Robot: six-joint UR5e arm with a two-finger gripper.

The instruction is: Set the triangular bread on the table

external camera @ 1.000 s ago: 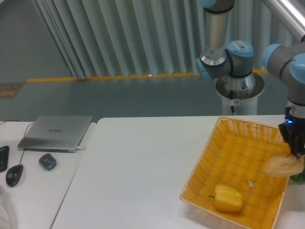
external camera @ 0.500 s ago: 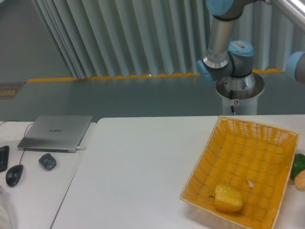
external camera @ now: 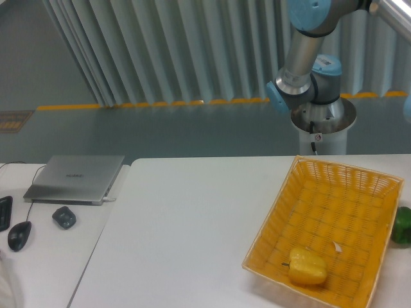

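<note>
**Desk:** What do you have on the fixed camera?

**Me:** I see the white table (external camera: 186,231) filling the lower part of the view. A yellow wicker basket (external camera: 379,183) sits toward four o'clock on it, tilted so one corner points down and left. Inside the basket, near its lower corner, lies a glossy yellow pepper (external camera: 307,267). There is also a small pale scrap just up and right of the pepper, too small for me to name.

**Desk:** And the triangular bread?

**Me:** I cannot find it anywhere in view. It is not in the basket and not on any part of the table that I can see.

**Desk:** The gripper, wide or narrow?

**Me:** It is out of the picture, so I cannot say how its fingers stand or whether they carry anything. I only see the arm (external camera: 303,58): a grey tube with blue joints leaning from twelve o'clock down to its base (external camera: 319,125) behind the table's far edge, plus a sliver of blue joint at the right border near two o'clock.

**Desk:** Anything else out there?

**Me:** A green object (external camera: 402,224) peeks in at the right edge, just beside the basket at three o'clock. On the adjoining pale desk (external camera: 45,256) at nine o'clock I see a closed silver laptop (external camera: 76,177), a small dark object (external camera: 64,217) below it, and a black mouse (external camera: 19,235) at the left.
</note>
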